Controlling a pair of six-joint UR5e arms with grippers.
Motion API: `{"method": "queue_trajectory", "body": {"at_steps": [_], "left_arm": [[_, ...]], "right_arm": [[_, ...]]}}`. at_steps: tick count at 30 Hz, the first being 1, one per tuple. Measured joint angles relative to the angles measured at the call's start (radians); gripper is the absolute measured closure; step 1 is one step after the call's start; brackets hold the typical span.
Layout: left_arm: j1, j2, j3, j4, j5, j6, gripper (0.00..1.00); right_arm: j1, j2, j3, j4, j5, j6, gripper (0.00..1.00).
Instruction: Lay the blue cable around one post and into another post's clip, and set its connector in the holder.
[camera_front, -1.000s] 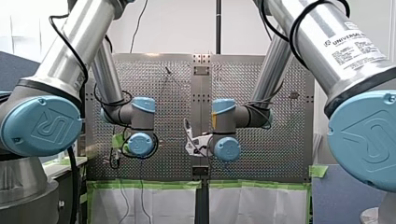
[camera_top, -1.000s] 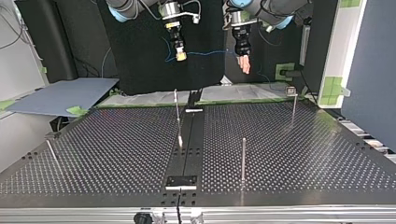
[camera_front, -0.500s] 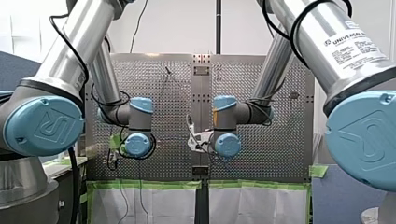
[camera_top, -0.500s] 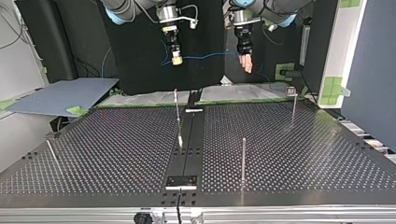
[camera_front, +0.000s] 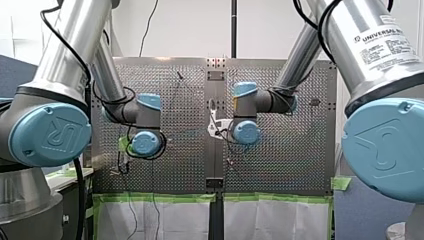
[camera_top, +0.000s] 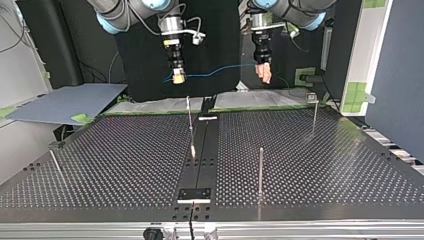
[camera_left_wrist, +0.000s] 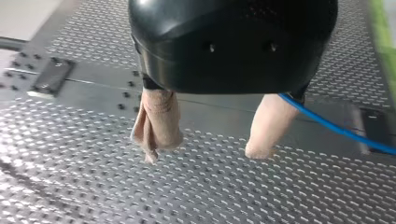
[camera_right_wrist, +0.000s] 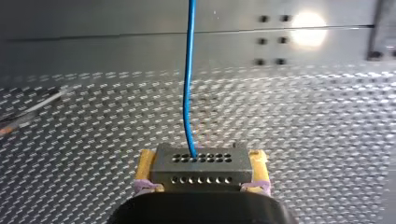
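Barely started: blue cable (camera_right_wrist: 187, 84) held up over the far edge of the table (camera_top: 125, 150), not laid anywhere yet.

Connector (camera_right_wrist: 201, 168) clamped tight between the yellow pads (camera_right_wrist: 146, 163) of my right arm's jaws. My left arm's jaws apart, clear gap between the beige fingers (camera_left_wrist: 159, 116), cable passing just beside one; can't tell if touching. Looks like nothing ticked off so far: no loop round a post, nothing in a clip, nothing in the holder, so all three bits left. Counting from the top view: one cable, one connector, two arms, four thin posts (camera_top: 260, 170) (one leaning at that view's left), two small plates (camera_top: 195, 194) on the middle strip. Can't say which is the holder.
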Motion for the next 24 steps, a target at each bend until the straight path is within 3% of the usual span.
{"method": "queue_trajectory", "body": {"at_steps": [13,20,24], "left_arm": [[0.016,0.121,0.121,-0.121,-0.027,-0.100,0.00],[0.018,0.187,0.187,-0.187,-0.057,-0.120,0.00],[0.019,0.221,0.220,-0.221,-0.068,-0.126,0.00]], "right_arm": [[0.008,-0.118,-0.118,0.118,-0.004,-0.001,0.99],[0.010,-0.187,-0.186,0.187,-0.034,-0.033,0.99],[0.010,-0.222,-0.221,0.222,-0.040,-0.037,0.99]]}}
